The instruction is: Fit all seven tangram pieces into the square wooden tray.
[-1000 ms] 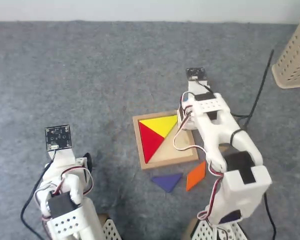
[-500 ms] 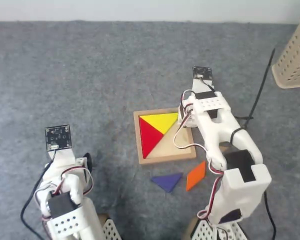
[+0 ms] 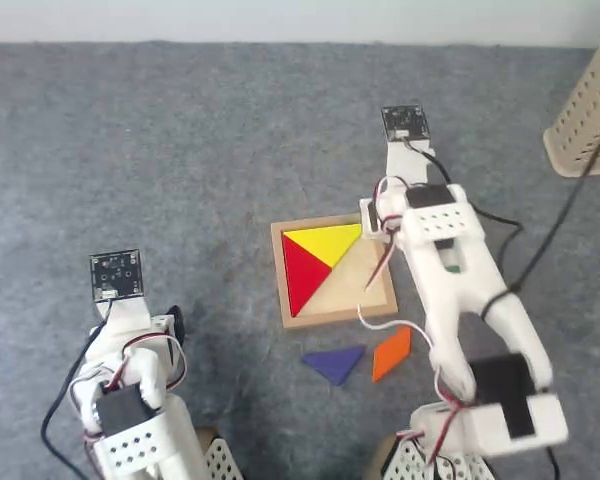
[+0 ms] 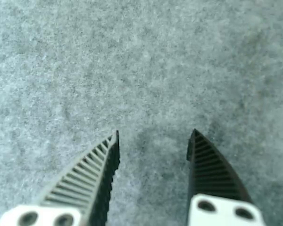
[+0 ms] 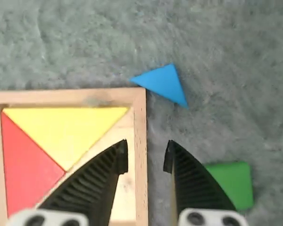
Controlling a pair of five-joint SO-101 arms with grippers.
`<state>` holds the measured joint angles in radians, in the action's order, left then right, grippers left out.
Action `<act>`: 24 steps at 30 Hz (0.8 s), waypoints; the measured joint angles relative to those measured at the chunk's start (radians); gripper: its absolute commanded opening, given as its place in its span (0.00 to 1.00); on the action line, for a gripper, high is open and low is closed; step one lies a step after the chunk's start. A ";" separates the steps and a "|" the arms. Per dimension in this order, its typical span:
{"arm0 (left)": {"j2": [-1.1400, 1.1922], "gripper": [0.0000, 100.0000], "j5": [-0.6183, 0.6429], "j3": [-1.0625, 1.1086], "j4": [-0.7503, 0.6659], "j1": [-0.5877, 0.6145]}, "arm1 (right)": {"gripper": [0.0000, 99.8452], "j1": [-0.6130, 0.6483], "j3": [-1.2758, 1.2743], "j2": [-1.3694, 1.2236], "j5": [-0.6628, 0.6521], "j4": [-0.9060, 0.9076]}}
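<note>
Right end effector (image 5: 145, 150): jaws slightly apart, empty, tips either side of right rim of square wooden tray (image 5: 140, 117). Yellow triangle (image 5: 65, 129) and red triangle (image 5: 24, 167) seated inside. Blue triangle (image 5: 162, 84) and green piece (image 5: 232, 183) outside. Purple triangle (image 3: 335, 362) and orange piece (image 3: 392, 352) on robot's side of tray. Since second ago: right arm stretched farther out, tray shifted slightly rightward. Left end effector (image 4: 153, 141) open over grey felt bench cover. Beige basket (image 3: 590, 110) far right.
</note>
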<state>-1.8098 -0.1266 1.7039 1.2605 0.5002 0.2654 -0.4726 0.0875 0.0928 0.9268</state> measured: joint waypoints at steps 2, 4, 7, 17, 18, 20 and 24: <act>0.000 0.23 0.000 0.000 0.000 0.000 | 0.13 -0.009 -0.046 0.049 -0.008 0.000; 0.000 0.23 0.000 0.000 0.000 0.000 | 0.13 -0.044 -0.092 0.101 -0.009 0.000; 0.000 0.23 0.000 0.000 0.000 0.000 | 0.13 -0.118 -0.106 0.157 -0.061 0.034; 0.000 0.23 0.000 0.000 0.000 0.000 | 0.23 -0.183 -0.137 0.196 -0.249 0.308; 0.000 0.23 0.000 0.000 0.000 0.000 | 0.23 -0.175 -0.155 0.204 -0.250 0.315; 0.000 0.23 0.000 0.000 0.000 0.000 | 0.23 -0.130 -0.193 0.218 -0.250 0.325; 0.000 0.23 0.000 0.000 0.000 0.000 | 0.23 0.002 -0.255 0.269 -0.333 0.333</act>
<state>-1.8098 -0.1266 1.7039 1.2605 0.5002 0.2670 -0.7273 0.3560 -0.2401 1.2597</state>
